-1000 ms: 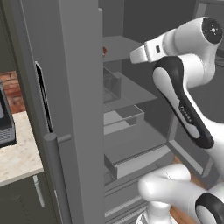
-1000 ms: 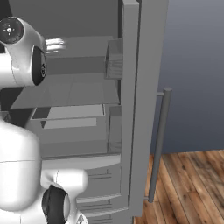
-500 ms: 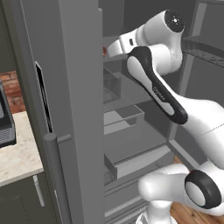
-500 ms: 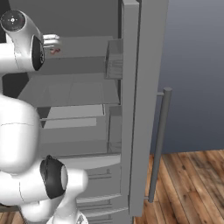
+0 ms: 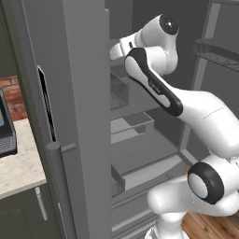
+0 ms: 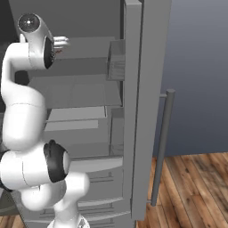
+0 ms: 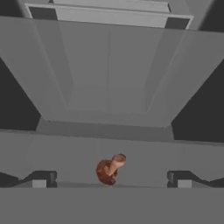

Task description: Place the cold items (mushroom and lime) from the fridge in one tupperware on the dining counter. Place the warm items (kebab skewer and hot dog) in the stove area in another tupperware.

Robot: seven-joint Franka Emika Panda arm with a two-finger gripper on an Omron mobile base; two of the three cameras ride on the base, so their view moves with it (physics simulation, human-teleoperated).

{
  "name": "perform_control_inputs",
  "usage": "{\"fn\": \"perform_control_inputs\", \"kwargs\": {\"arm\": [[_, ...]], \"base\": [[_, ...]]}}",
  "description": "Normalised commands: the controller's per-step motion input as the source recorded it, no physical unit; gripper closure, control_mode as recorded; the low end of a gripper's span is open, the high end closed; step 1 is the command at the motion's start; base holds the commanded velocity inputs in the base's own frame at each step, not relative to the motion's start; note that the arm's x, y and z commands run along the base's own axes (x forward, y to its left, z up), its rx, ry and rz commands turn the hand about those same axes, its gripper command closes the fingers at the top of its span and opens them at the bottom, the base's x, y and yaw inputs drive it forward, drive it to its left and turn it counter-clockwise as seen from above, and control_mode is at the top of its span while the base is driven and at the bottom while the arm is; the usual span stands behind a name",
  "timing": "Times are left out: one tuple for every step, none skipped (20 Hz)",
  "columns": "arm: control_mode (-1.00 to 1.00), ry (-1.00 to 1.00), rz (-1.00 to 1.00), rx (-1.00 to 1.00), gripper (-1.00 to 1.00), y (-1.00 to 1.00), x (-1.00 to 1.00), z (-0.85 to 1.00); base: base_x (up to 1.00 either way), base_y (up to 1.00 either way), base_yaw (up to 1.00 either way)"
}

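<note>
I had the gripper (image 7: 111,183) fully open and empty, reaching into the fridge (image 6: 84,95). The mushroom (image 7: 108,169) lay on the shelf (image 7: 65,151) midway between the fingertips. Probably light, soft, bruisable; I judged the cap the better hold.

Both base views look forward from behind the arm (image 5: 158,88), left and right, sharing the open fridge (image 6: 84,102) interior. The hand view sits close inside, facing down along a shelf (image 7: 131,148).
</note>
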Motion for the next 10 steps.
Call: {"fn": "perform_control_inputs", "kwargs": {"arm": [[-1.0,0.01,0.0,0.0,-1.0,0.04,0.74,-0.03],[-1.0,0.0,0.0,0.0,-1.0,0.1,0.74,0.0],[-1.0,0.0,0.0,0.0,-1.0,0.16,0.76,0.0],[-1.0,0.04,0.0,0.0,-1.0,0.23,0.77,0.0],[-1.0,0.08,0.0,0.0,-1.0,0.26,0.78,-0.01],[-1.0,0.09,0.0,0.0,-1.0,0.26,0.77,-0.05],[-1.0,0.11,0.0,0.0,-1.0,0.28,0.77,-0.1],[-1.0,0.13,0.0,0.0,-1.0,0.25,0.76,-0.17],[-1.0,0.19,0.0,0.0,-1.0,0.29,0.76,-0.39],[-1.0,0.17,0.0,0.0,-1.0,0.26,0.77,-0.34]], "base": [[0.0,0.0,0.0],[0.0,0.0,0.0],[0.0,0.0,0.0],[0.0,0.0,0.0],[0.0,0.0,0.0],[0.0,0.0,0.0],[0.0,0.0,0.0],[0.0,0.0,0.0],[0.0,0.0,0.0],[0.0,0.0,0.0]]}}
